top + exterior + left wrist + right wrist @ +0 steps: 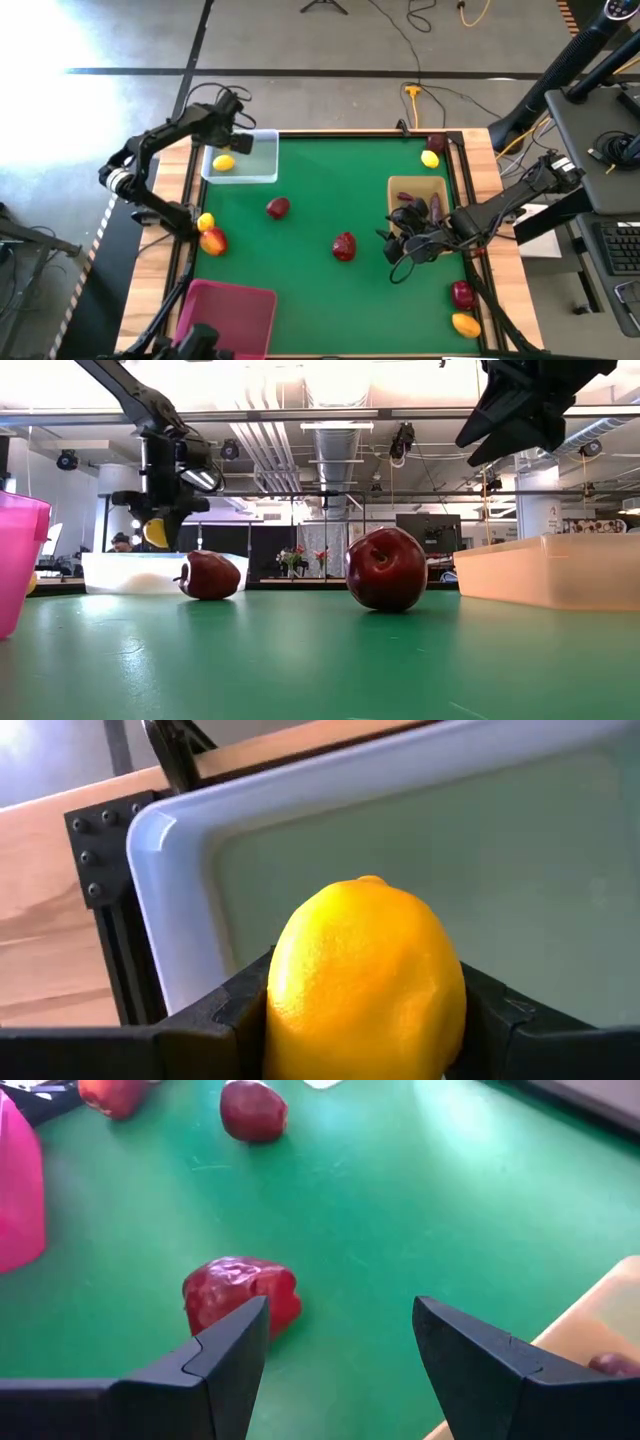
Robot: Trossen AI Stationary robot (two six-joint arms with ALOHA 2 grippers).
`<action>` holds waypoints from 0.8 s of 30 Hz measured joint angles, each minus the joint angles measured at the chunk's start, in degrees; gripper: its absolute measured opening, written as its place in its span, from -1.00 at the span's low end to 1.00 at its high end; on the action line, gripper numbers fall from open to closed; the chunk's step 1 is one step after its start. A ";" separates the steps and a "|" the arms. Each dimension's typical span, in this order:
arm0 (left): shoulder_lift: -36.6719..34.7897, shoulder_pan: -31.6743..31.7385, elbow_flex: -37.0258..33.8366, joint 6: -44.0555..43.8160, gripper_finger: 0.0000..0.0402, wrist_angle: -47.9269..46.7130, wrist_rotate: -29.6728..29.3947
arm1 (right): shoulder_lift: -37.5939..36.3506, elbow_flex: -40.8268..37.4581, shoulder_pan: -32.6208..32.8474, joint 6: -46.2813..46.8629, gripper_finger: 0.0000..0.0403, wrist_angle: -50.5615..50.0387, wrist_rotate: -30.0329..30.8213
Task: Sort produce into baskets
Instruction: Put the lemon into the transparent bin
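My left gripper [228, 155] is shut on a yellow lemon [365, 980] above the clear pale bin [262, 165] at the table's far left; the low view shows the lemon [157, 532] just above the bin [120, 572]. My right gripper [340, 1350] is open and empty above the green mat, beside the tan tray [432, 187], which holds dark purple pieces [412, 210]. A red fruit [240, 1295] lies on the mat a little ahead of its fingers. A second red fruit [278, 208] lies mid-table. My left gripper pinches the lemon between its two fingers, one on each side of its wide middle [285, 995]. The fingers come from above, pointing down. The lemon is lifted clear, above the clear bin's floor [480, 870].
A magenta bin [235, 310] stands at the near left. A lemon [205, 222] and a red-orange fruit [214, 240] lie at the left edge. A lemon [430, 158] and a dark piece [435, 143] lie far right; a red fruit [462, 293] and a yellow-orange one [465, 324] near right.
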 joint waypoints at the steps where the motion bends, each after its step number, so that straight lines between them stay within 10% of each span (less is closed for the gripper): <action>1: 0.37 0.48 0.64 -0.09 -0.07 -0.01 0.32 | 0.00 0.00 -0.09 -0.70 0.19 0.43 0.14; 24: 28.70 2.02 22.25 1.12 -0.07 -20.46 -7.27 | 1.16 0.00 -0.16 -18.75 0.19 0.60 -12.72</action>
